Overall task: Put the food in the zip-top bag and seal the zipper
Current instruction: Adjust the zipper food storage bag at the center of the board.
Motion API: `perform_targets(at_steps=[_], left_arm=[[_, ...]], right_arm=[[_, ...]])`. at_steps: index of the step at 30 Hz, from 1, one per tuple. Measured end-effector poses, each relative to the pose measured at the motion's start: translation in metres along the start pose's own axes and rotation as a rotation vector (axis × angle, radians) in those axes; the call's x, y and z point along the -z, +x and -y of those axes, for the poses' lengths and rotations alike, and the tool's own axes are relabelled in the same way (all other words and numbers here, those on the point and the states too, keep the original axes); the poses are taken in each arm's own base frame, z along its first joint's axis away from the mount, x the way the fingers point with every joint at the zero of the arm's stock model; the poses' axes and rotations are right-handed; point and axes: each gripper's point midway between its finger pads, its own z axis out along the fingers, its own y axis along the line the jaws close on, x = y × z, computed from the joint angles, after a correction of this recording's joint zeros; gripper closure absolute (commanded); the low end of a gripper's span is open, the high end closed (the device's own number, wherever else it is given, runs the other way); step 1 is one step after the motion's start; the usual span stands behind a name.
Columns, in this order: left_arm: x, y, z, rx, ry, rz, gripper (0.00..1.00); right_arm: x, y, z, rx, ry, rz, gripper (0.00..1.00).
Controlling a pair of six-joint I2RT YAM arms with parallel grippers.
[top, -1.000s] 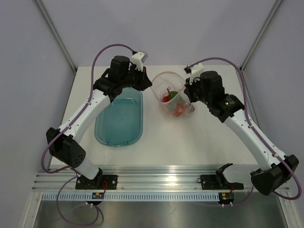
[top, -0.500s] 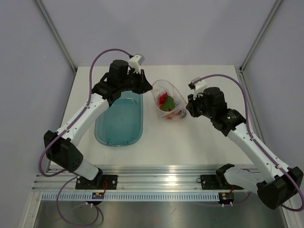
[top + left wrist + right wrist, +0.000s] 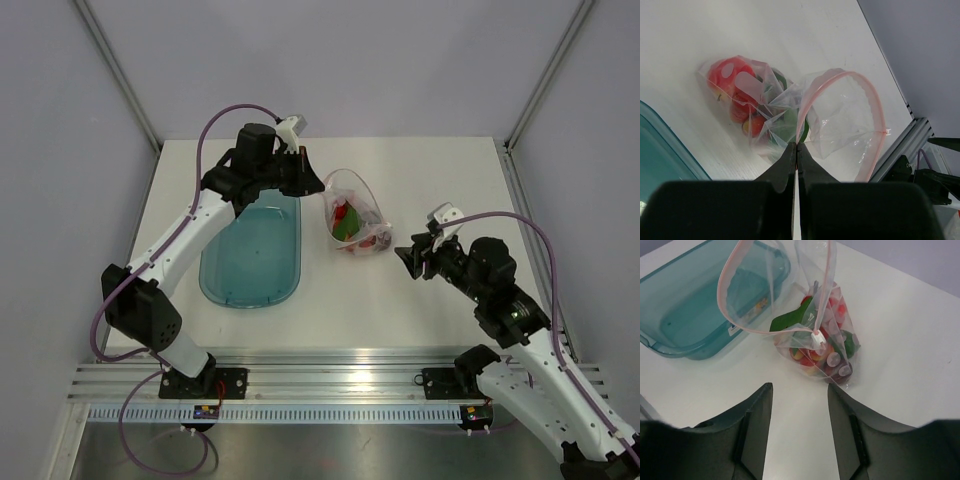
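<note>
The clear zip-top bag [image 3: 354,212] lies mid-table, its mouth gaping and lifted at the left edge. The food [image 3: 347,222], red, green and orange pieces, is bunched in the bag's bottom [image 3: 826,357]. My left gripper [image 3: 312,181] is shut on the pinkish-red zipper strip [image 3: 868,96], pinching the rim at its fingertips [image 3: 797,146]. A white slider [image 3: 817,339] sits on the strip. My right gripper [image 3: 412,258] stands open to the right of the bag, nothing between its fingers [image 3: 800,386], a short gap from the bag.
A teal translucent oval tray [image 3: 250,250] lies left of the bag, under the left arm; it also shows in the right wrist view [image 3: 690,315]. The table's right edge and a frame post [image 3: 512,170] are beyond the right arm.
My right gripper has let go of the bag, opened, and drawn back toward the near right. The bag's mouth narrowed and sagged. The left gripper kept its hold on the rim.
</note>
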Motion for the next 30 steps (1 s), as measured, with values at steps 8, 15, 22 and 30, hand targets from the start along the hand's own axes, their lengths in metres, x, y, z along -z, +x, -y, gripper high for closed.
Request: perform_targets(at_steps=[8,15,22,30], left_arm=[[0.001,0.0,-0.001,0.008,-0.002,-0.001,1.0],[0.002,-0.001,-0.002,0.011,-0.004,0.0,1.0],[0.004,-0.003,-0.001,0.011,-0.004,0.003,1.0],[0.007,-0.01,-0.004,0.014,-0.007,0.019,1.0]], right_arm=[[-0.037,0.029,-0.003,-0.015,-0.041,-0.017,0.53],[-0.068,0.073,-0.001,-0.036,-0.04,-0.029,0.53],[-0.087,0.062,-0.004,-0.041,-0.072,0.048,0.55],[-0.103,0.058,-0.005,-0.064,-0.085,0.078,0.8]])
